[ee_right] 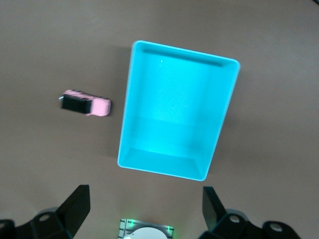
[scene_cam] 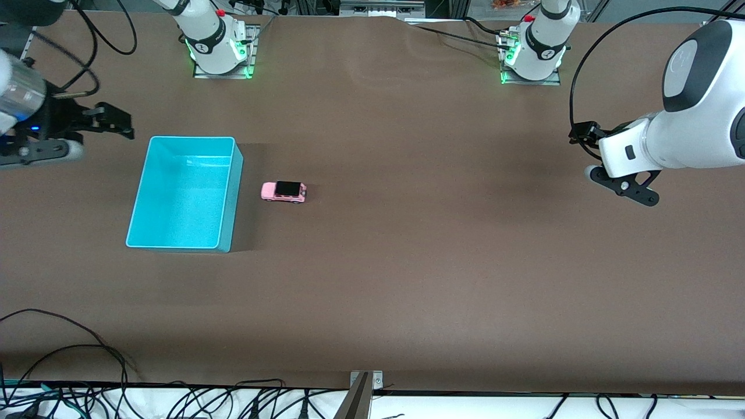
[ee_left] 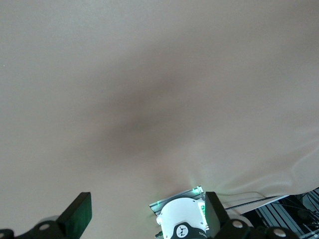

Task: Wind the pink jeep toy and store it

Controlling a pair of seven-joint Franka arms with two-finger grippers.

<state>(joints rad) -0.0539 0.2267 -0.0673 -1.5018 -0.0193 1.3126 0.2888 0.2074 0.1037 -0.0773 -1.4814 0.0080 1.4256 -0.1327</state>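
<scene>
Pink jeep toy (scene_cam: pixel 283 191) beside turquoise bin (scene_cam: pixel 231 198)

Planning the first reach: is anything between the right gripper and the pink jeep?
The turquoise bin sits on the table between the open right gripper, up at the right arm's end, and the pink jeep toy. The jeep stands just beside the bin, with nothing visible between them.

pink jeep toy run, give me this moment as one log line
stage: not started | pink jeep toy: on table beside turquoise bin, untouched | left gripper: open, waiting over bare table | right gripper: open, beside bin
</scene>
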